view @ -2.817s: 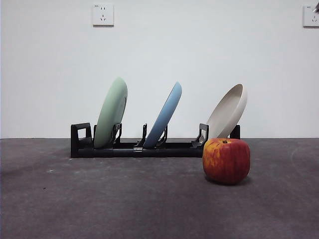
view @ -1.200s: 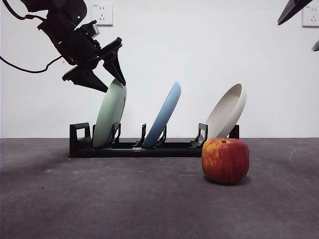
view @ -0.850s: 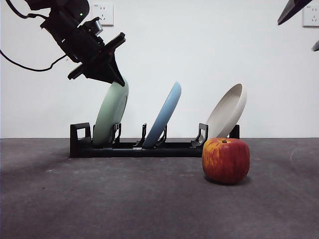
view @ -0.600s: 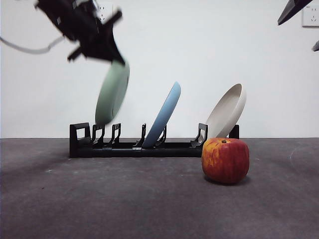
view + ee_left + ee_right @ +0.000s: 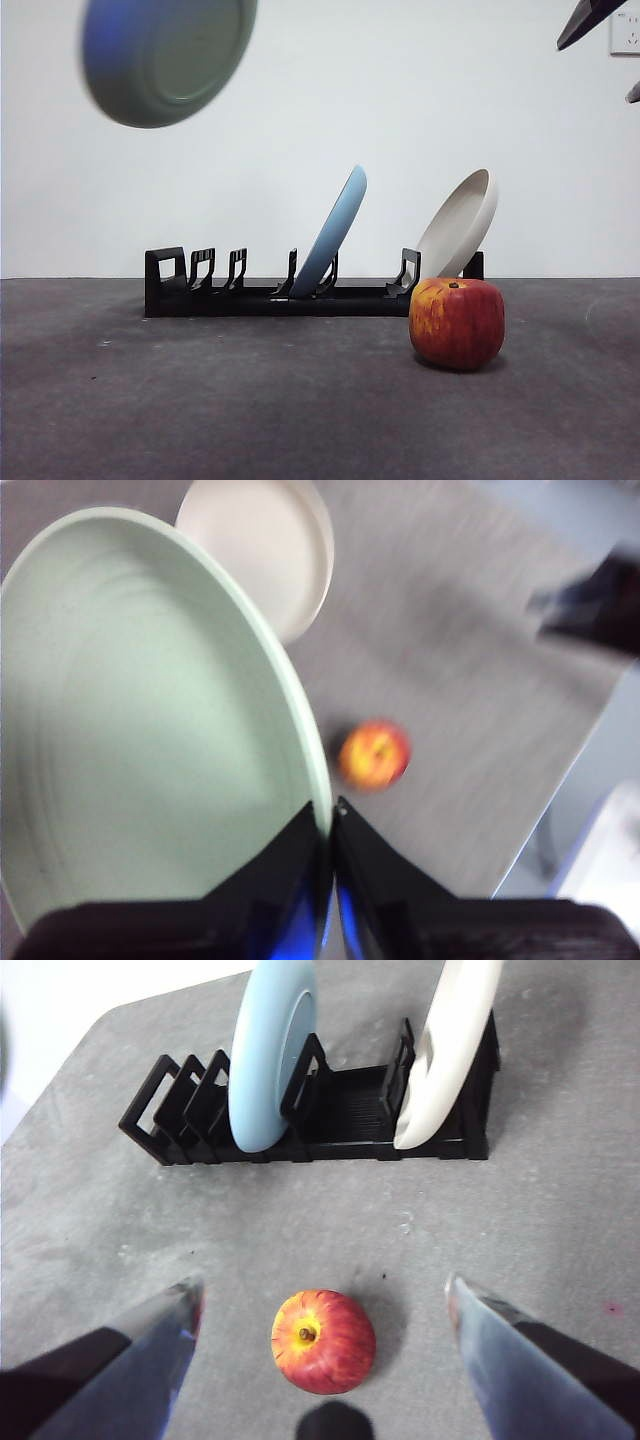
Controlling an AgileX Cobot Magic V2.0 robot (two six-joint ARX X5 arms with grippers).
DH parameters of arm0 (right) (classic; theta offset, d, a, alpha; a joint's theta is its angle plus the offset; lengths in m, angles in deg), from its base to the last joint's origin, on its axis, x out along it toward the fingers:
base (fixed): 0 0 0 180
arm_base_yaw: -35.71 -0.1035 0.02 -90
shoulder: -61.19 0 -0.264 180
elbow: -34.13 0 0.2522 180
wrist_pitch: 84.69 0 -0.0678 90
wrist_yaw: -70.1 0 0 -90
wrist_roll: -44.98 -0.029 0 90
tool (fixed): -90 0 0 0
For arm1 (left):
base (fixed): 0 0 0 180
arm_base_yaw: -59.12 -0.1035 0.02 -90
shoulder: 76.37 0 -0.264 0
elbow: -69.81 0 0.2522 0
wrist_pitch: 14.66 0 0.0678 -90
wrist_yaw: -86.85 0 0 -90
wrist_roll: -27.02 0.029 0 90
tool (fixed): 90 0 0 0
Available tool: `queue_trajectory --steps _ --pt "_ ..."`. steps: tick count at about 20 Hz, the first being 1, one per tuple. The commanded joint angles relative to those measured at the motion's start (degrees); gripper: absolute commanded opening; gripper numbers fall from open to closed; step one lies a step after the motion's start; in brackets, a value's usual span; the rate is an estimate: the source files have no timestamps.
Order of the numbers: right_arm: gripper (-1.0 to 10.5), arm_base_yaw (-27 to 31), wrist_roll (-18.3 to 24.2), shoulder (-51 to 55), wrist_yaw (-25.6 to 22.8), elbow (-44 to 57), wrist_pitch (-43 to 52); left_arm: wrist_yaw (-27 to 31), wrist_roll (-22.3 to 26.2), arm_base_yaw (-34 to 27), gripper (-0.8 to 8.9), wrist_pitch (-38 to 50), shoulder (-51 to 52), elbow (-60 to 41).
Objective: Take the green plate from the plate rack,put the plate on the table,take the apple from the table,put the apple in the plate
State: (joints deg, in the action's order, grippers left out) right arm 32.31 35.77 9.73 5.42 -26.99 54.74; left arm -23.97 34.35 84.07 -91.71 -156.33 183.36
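Note:
The green plate [image 5: 165,55] hangs blurred high at the front view's top left, clear of the plate rack [image 5: 270,297]. In the left wrist view my left gripper [image 5: 331,818] is shut on the rim of the green plate [image 5: 150,730], with the apple [image 5: 374,755] far below it. The apple [image 5: 457,322] rests on the table [image 5: 200,400] in front of the rack's right end. My right gripper [image 5: 322,1285] hovers open above the apple [image 5: 323,1341]; in the front view it shows only as two black tips [image 5: 588,20] at the top right.
A light blue plate [image 5: 330,235] leans in the rack's middle slot and a beige plate [image 5: 455,225] in its right end. The rack's left slots [image 5: 190,1100] hold nothing. A wall outlet [image 5: 625,30] sits at the top right.
The green plate has been lifted out of the rack's left slot, up and to the left, and has tilted. The left arm has risen out of the front view. The apple and the right arm stay put.

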Motion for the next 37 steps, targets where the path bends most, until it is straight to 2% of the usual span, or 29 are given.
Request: queue_trajectory --steps 1,3,6,8,11,13,16,18,21,22,24,25,26,29,31,34,37 --pt "4.1 -0.09 -0.35 0.02 -0.17 -0.2 0.39 8.31 3.43 6.38 -0.08 -3.96 -0.07 -0.15" --pt "4.1 -0.09 -0.35 0.02 -0.17 -0.2 0.39 14.49 3.08 12.96 -0.08 -3.78 -0.07 -2.73" --pt "4.1 -0.09 -0.35 0.02 -0.17 -0.2 0.39 26.8 -1.95 22.14 -0.08 3.19 -0.09 -12.5" --pt "4.1 -0.09 -0.35 0.02 -0.17 -0.2 0.39 30.21 -3.1 25.27 -0.08 9.16 -0.15 -19.34" --pt "4.1 -0.09 -0.37 0.02 -0.17 -0.2 0.39 30.23 -2.99 28.24 -0.08 19.12 -2.21 -28.83" --pt "4.1 -0.09 -0.37 0.02 -0.17 -0.2 0.39 30.62 -2.8 28.74 -0.08 22.47 -5.11 -32.24" --pt "4.1 -0.09 -0.39 0.02 -0.17 -0.2 0.39 32.98 -2.56 28.81 -0.08 23.04 -12.33 -33.44" --pt "4.1 -0.09 -0.39 0.02 -0.15 -0.2 0.39 32.59 -1.03 28.81 -0.08 24.17 -16.74 -33.44" --pt "4.1 -0.09 -1.05 0.02 0.26 -0.2 0.35 30.51 -1.51 28.96 0.04 24.76 -20.61 -33.44" --pt "4.1 -0.11 -1.03 0.02 0.28 -0.2 0.15 29.51 -2.01 28.96 0.43 24.46 -20.7 -33.44" --pt "4.2 -0.2 -1.03 0.0 0.31 -0.2 -0.37 29.51 -4.68 28.96 2.77 24.68 -20.33 -33.31" --pt "4.7 -0.63 -0.98 -0.02 0.31 -0.22 -0.79 29.7 -6.49 28.65 3.72 24.74 -19.61 -33.31" --pt "5.2 -1.27 -1.01 -0.04 0.35 -0.28 -1.16 29.53 -8.09 28.28 3.89 24.74 -18.71 -33.31" --pt "5.4 -3.98 1.2 -2.25 0.09 -3.06 -5.38 29.53 -12.79 28.15 3.9 25.88 -12.13 -33.31" --pt "5.4 -6.51 3.02 -4.94 -0.5 -6.16 -8.17 29.59 -14.01 28.2 3.85 27.67 -4.57 -33.31" --pt "5.4 -12.26 5.29 -11.19 -6.58 -11.8 -12.98 30.67 -14.88 28.0 3.77 29.79 8.41 -33.31" --pt "5.7 -18.53 7.34 -18.88 -14.71 -15.78 -14.99 39.1 -14.86 27.28 3.77 30.27 21.44 -33.29"
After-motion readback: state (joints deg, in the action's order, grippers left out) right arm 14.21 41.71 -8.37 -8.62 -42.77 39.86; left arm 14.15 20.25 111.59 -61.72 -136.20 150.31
